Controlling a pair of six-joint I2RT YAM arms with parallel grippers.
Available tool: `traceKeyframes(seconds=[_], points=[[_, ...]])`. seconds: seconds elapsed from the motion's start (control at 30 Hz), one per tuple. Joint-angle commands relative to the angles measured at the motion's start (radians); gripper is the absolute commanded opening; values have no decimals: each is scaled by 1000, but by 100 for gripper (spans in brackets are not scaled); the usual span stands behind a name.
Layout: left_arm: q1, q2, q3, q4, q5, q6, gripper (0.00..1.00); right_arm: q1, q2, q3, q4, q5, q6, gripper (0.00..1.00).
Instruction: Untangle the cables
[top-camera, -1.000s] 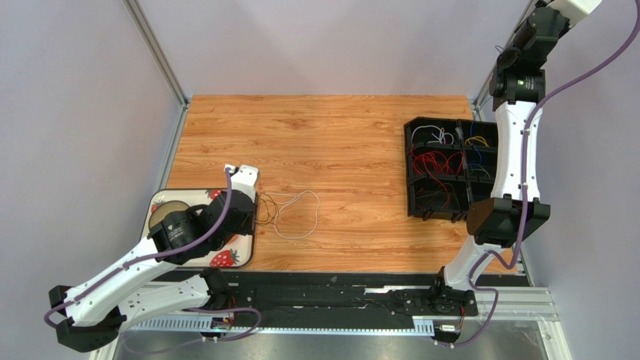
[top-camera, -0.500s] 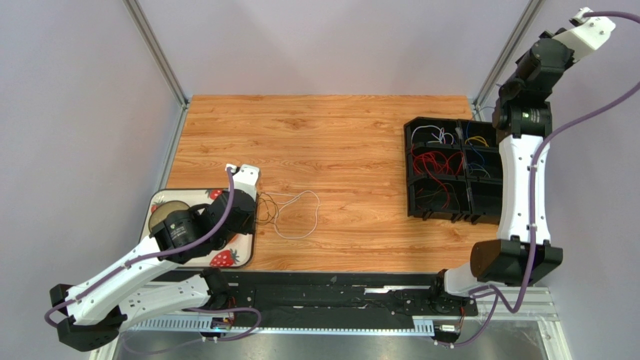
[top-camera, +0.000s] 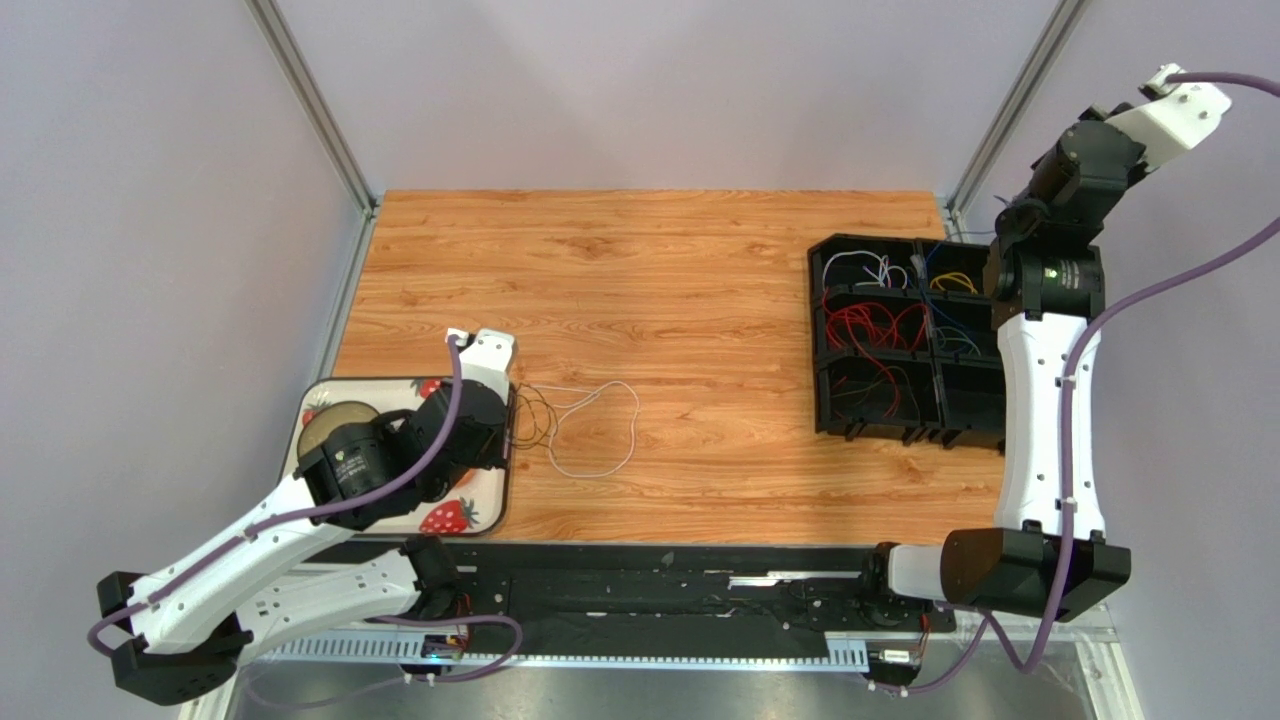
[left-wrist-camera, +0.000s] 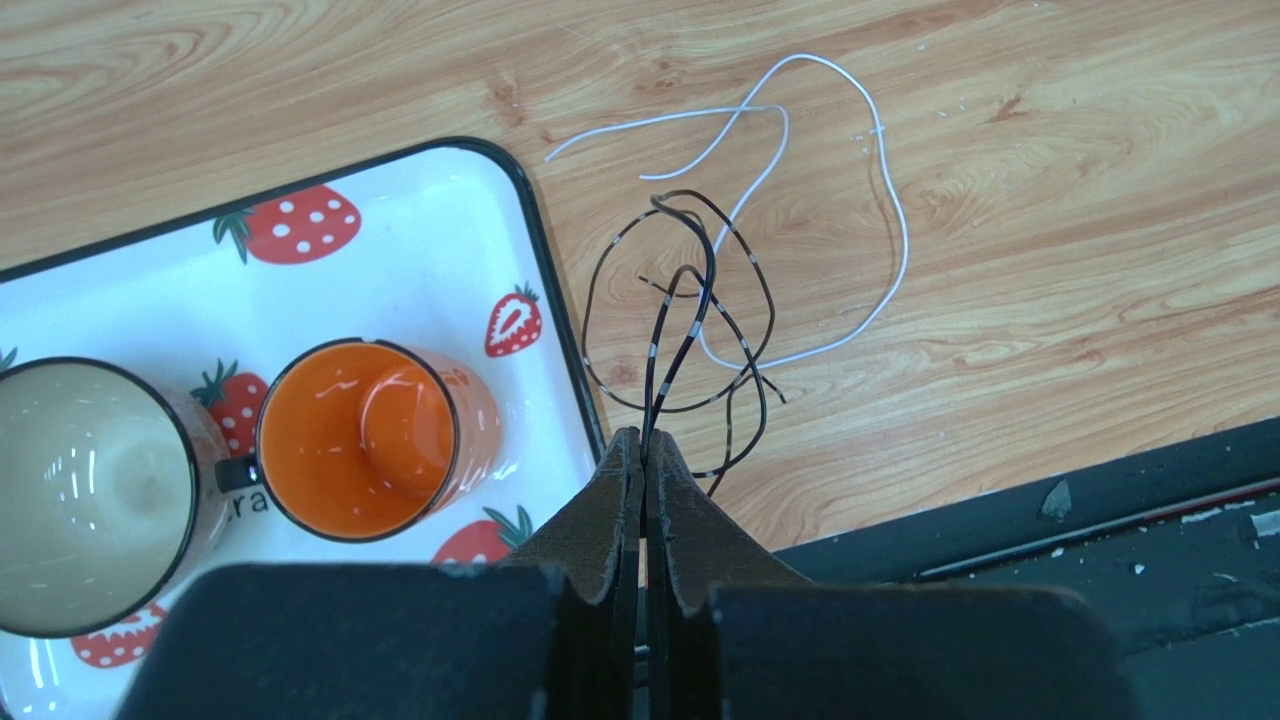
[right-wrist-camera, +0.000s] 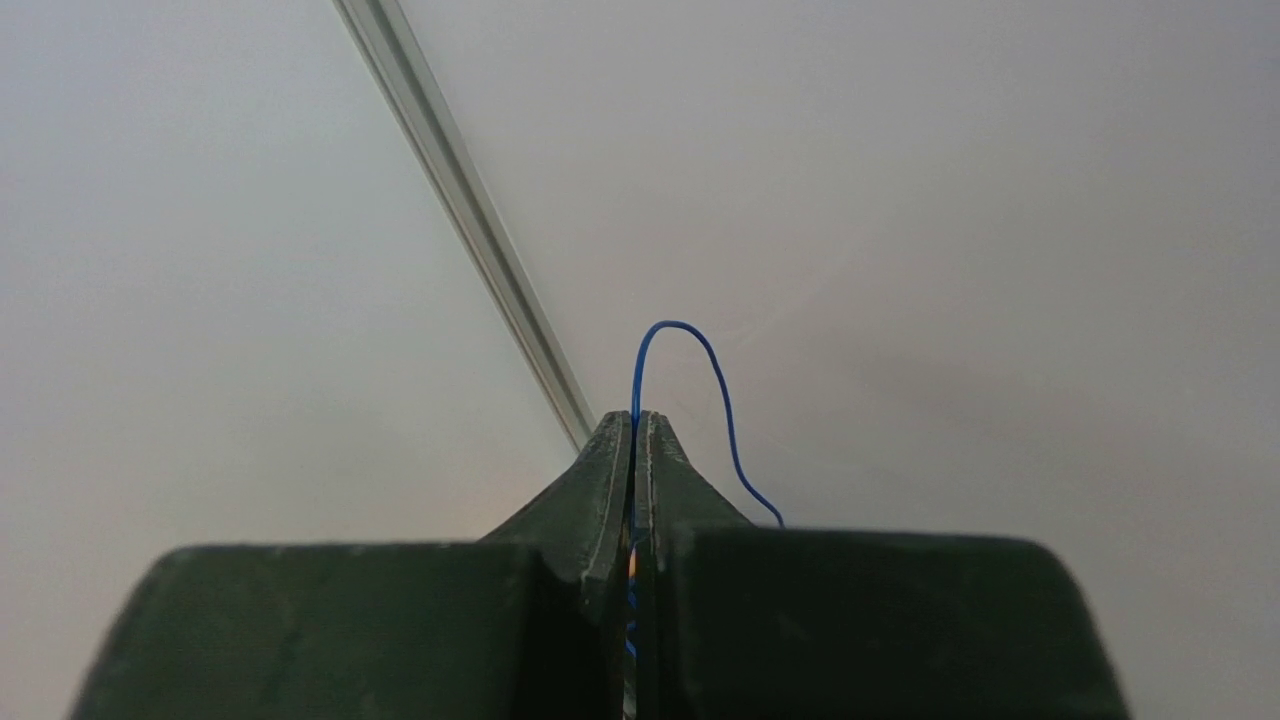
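Early days tbh: my left fingers (left-wrist-camera: 634, 458) pinch a thin dark wire (left-wrist-camera: 658, 348) looped with a thin white wire (left-wrist-camera: 902, 240) on the wooden tabletop (top-camera: 676, 270), my right fingers (right-wrist-camera: 619, 443) pinch a thin blue wire (right-wrist-camera: 672, 324) up high, and the other coloured wires (top-camera: 864, 323) sit jumbled in the black divided bin (top-camera: 819, 338).

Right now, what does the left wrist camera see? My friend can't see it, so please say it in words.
The left gripper is shut on a dark cable, whose loops cross a white cable on the wooden table. Beside them, a strawberry tray holds an orange mug and a cream mug.
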Motion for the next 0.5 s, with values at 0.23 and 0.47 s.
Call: traceKeyframes(seconds=[0.23, 0.47], points=[[4, 18, -3, 19, -2, 10, 0, -29, -17, -59, -135, 221, 69, 0], [4, 33, -3, 15, -4, 9, 0, -41, -72, -79, -175, 248, 77, 0]])
